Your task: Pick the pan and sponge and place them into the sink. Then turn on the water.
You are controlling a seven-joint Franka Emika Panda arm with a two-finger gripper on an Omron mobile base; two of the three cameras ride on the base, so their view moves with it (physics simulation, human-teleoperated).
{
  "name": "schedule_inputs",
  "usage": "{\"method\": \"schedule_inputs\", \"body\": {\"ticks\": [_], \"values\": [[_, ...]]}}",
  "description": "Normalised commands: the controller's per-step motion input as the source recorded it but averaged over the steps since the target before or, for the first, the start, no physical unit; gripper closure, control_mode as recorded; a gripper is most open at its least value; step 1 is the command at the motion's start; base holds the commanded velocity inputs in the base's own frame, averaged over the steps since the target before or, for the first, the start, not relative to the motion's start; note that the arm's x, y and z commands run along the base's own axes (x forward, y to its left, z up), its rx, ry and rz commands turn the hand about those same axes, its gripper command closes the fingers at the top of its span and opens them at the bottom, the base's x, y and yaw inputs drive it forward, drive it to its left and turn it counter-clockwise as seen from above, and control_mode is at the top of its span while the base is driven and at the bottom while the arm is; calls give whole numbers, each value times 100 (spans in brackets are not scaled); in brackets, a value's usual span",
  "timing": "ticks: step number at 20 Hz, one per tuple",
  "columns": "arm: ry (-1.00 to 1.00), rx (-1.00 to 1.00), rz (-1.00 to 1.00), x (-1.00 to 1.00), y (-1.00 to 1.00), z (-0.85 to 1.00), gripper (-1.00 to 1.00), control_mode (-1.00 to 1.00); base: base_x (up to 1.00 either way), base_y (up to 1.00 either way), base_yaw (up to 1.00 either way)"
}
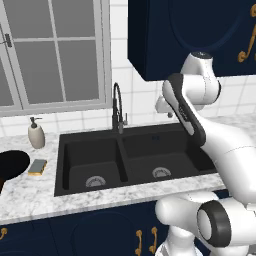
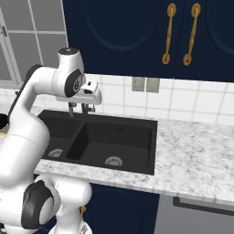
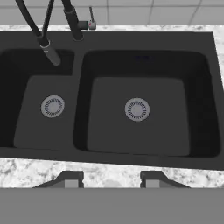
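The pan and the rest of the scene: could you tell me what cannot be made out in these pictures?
- Pan: cut off by the left base view's left edge; its handle cannot be seen.
- Sink: in the right base view the arm covers the left basin's near corner.
- Faucet: its arch runs off the hand view's top edge.
- Sponge: lies flat on the counter, which hides its underside.

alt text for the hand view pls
Looking down into the black double-basin sink, both basins empty, a round silver drain in each. The dark faucet rises at the top left, and the gripper, jaws apart and empty, shows at the bottom against the marble counter.
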Motion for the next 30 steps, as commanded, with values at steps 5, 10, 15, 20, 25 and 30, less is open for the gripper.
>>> {"method": "schedule_inputs", "body": {"ticks": [5, 10, 15, 20, 25, 30], "values": [[1, -1, 3, -25, 37, -10, -100, -100, 0, 0, 0], [0, -5, 22, -52, 100, -12, -100, -100, 0, 0, 0], [2, -5, 30, -24, 100, 0, -100, -100, 0, 0, 0], [6, -12, 19, 0, 75, -2, -100, -100, 0, 0, 0], [0, -8, -1, -1, 64, -13, -100, -100, 0, 0, 0], [3, 0, 5, 40, 100, -24, -100, -100, 0, 0, 0]]}}
